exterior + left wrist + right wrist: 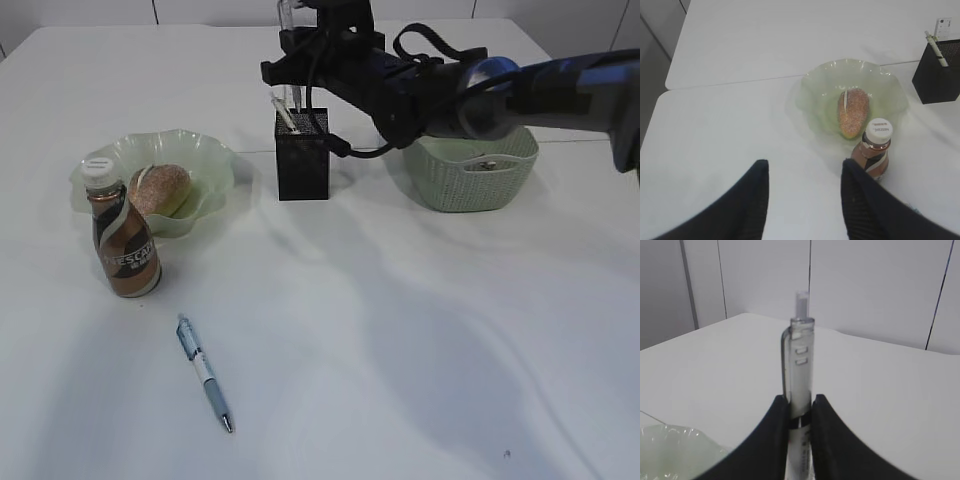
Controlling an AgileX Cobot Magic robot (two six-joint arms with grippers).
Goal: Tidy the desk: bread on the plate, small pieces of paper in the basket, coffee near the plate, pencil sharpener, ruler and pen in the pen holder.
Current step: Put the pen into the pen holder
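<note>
My right gripper [799,397] is shut on a clear pen [800,355], held upright. In the exterior view that gripper [298,50] hangs right above the black mesh pen holder [302,160], where a white stick-like item [283,110] leans. A second pen [205,372], blue and white, lies on the table at the front left. The bread [160,188] sits on the green plate [215,160], and the coffee bottle [125,235] stands upright just in front of it. My left gripper [802,170] is open and empty above the table, short of the coffee bottle [875,150].
A pale green woven basket [475,175] stands right of the pen holder with something small inside. The right arm stretches across from the right edge, over the basket. The table's back edge runs behind the holder.
</note>
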